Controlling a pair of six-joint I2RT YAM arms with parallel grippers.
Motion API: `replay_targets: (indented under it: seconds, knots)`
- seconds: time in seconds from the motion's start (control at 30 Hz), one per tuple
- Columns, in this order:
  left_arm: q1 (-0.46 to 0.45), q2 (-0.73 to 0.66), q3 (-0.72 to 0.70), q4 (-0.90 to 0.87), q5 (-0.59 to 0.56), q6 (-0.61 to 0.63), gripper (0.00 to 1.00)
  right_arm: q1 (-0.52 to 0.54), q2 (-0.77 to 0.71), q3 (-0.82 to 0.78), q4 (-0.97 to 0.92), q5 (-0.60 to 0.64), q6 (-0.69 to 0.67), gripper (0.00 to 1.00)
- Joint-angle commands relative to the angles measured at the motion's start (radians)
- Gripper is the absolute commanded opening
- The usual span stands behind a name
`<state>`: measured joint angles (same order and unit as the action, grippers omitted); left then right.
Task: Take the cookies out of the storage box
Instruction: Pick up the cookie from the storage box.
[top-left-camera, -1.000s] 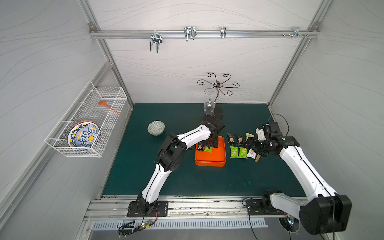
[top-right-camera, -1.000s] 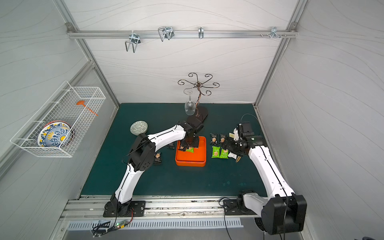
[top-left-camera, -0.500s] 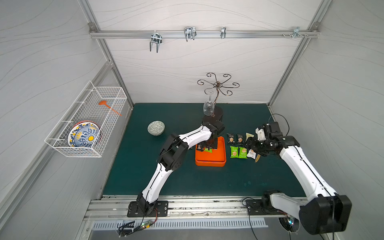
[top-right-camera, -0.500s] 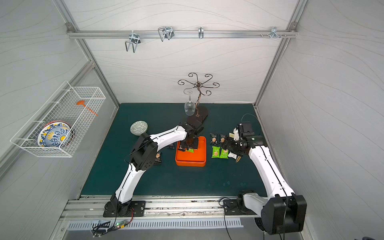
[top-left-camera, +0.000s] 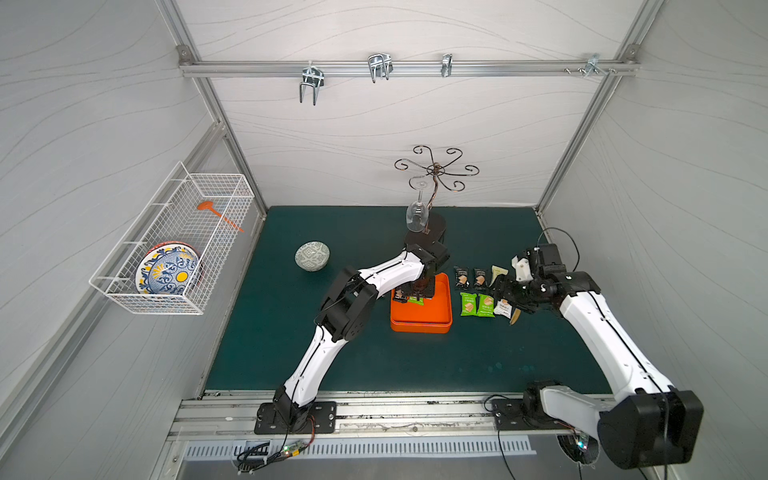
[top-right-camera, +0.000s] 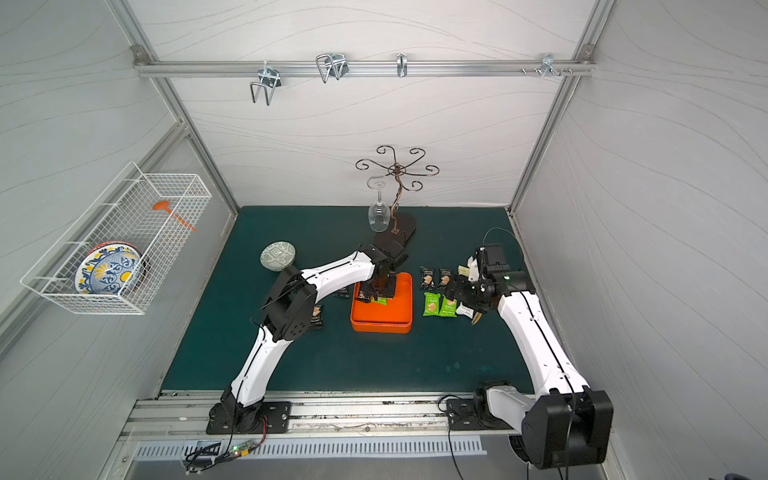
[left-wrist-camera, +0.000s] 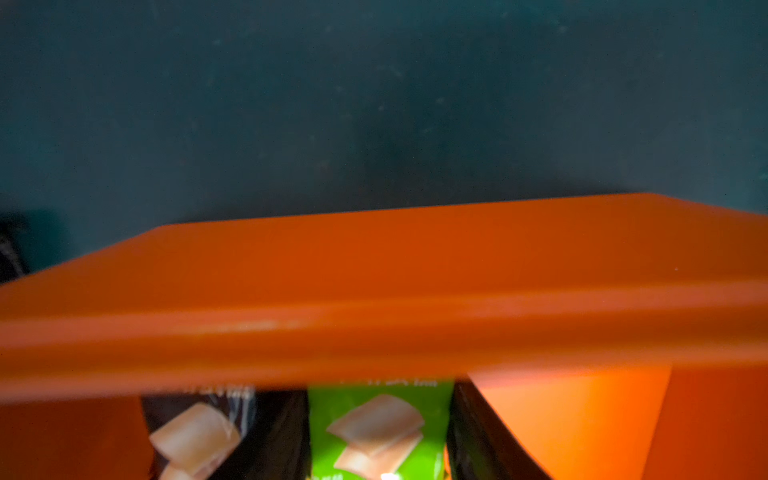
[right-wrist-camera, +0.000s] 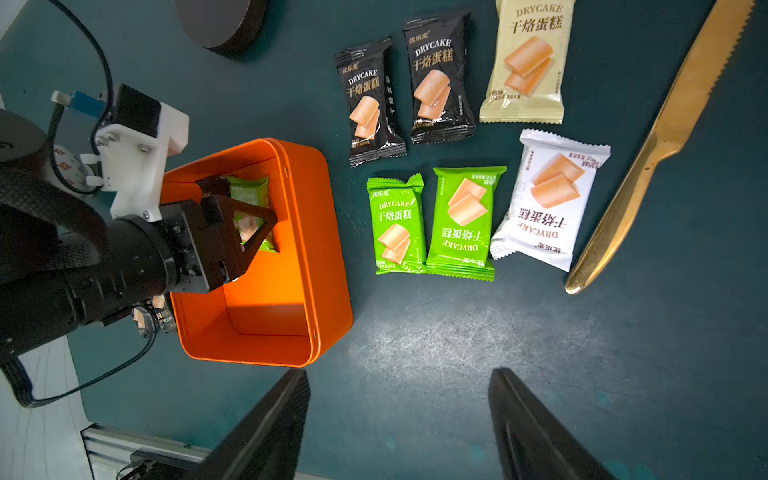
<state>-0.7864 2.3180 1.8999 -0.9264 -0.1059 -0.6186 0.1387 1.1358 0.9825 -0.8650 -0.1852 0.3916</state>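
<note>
Reaching down from a sharply bent elbow, the left arm (top-left-camera: 332, 309) holds the left gripper (right-wrist-camera: 245, 208) inside the storage box (top-left-camera: 420, 322) at its far end, straddling a green cookie packet (right-wrist-camera: 249, 193); whether it is pinched I cannot tell. The right arm (top-left-camera: 602, 328) stretches forward, right gripper (right-wrist-camera: 399, 376) spread wide and empty near six cookies (right-wrist-camera: 461, 216) laid beside the box.

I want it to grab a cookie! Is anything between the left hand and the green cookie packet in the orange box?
No, nothing visible is in the way. The left hand is down inside the orange storage box, right over the green cookie packet.
</note>
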Motion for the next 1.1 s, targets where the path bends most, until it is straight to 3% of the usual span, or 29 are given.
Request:
replay_targets:
  seconds: [0.0,0.6,0.8,1.07]
  knots:
    - [-0.006,0.028,0.030,-0.003,-0.002,0.006,0.47,-0.005,-0.006,0.023,-0.025,-0.017,-0.013,0.74]
    - [-0.005,-0.161,0.009,0.007,0.020,0.016,0.45,-0.001,-0.008,0.025,-0.010,-0.040,0.038,0.73]
    - [-0.005,-0.284,-0.048,0.011,0.004,0.032,0.46,0.026,0.014,0.009,0.017,-0.042,0.078,0.73]
    - [0.061,-0.464,-0.264,0.033,-0.020,0.049,0.47,0.149,0.080,0.016,0.076,-0.005,0.142,0.73]
